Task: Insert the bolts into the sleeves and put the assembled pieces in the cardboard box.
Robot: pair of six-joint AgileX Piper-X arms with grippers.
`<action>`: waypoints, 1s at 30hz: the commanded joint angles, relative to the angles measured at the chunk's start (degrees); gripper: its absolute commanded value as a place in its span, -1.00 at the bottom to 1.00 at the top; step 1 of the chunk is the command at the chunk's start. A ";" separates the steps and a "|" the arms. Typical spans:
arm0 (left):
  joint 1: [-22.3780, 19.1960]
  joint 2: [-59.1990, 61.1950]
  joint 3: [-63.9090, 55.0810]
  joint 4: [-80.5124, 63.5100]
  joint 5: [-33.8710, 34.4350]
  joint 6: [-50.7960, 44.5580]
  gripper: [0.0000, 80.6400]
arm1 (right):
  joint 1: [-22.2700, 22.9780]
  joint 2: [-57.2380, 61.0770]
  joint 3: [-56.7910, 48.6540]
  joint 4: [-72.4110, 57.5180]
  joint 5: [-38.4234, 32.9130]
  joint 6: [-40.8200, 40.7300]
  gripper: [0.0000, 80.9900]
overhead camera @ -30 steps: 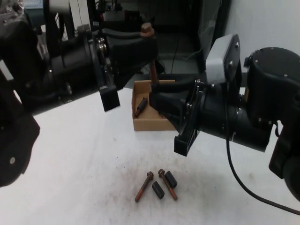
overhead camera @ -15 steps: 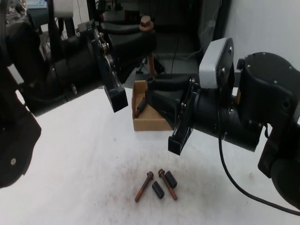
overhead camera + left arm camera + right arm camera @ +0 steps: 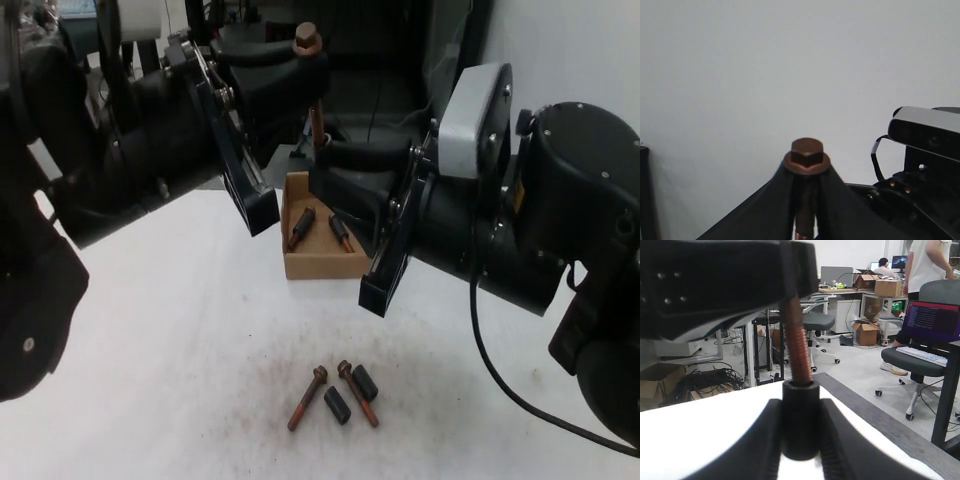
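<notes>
Holds a bolt [image 3: 806, 156] upright in the left gripper [image 3: 805, 210], clamped tight on the shank just under the hex head. Pinches a black sleeve [image 3: 800, 420] in the right gripper [image 3: 800, 447] directly beneath, closed firmly on its sides with the bore pointing up. Brings the bolt's threaded end down to the sleeve's top opening; cannot tell how deep inside. Leaves most of the shank bare between the two grippers. Hangs all of this above the cardboard box [image 3: 300, 266], toward the far side of the white bench [image 3: 180, 330]. Inside the box, side by side on its floor: an assembled piece [image 3: 301, 228] and a second assembled piece [image 3: 341, 232]. Nearer the arms, well apart from the box, in a loose cluster on the bench: a loose bolt [image 3: 307, 397], a second loose bolt [image 3: 358, 393], a loose sleeve [image 3: 337, 404] between them, and a second loose sleeve [image 3: 365, 381] just beside the second loose bolt.
</notes>
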 commanded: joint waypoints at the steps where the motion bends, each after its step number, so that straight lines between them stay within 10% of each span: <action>1: -0.03 -0.14 -0.60 1.11 -0.94 0.77 -1.00 | 0.15 -0.38 -0.26 -2.46 0.27 -0.49 -0.99; 24: -0.33 -0.14 -0.60 19.20 0.48 4.94 -0.99 | 0.15 -0.38 -0.26 -2.44 0.17 -0.49 -0.99; 30: -0.33 -0.14 -0.60 19.87 0.77 6.03 -0.53 | 0.15 -0.38 -0.26 -2.44 0.17 -0.49 -0.99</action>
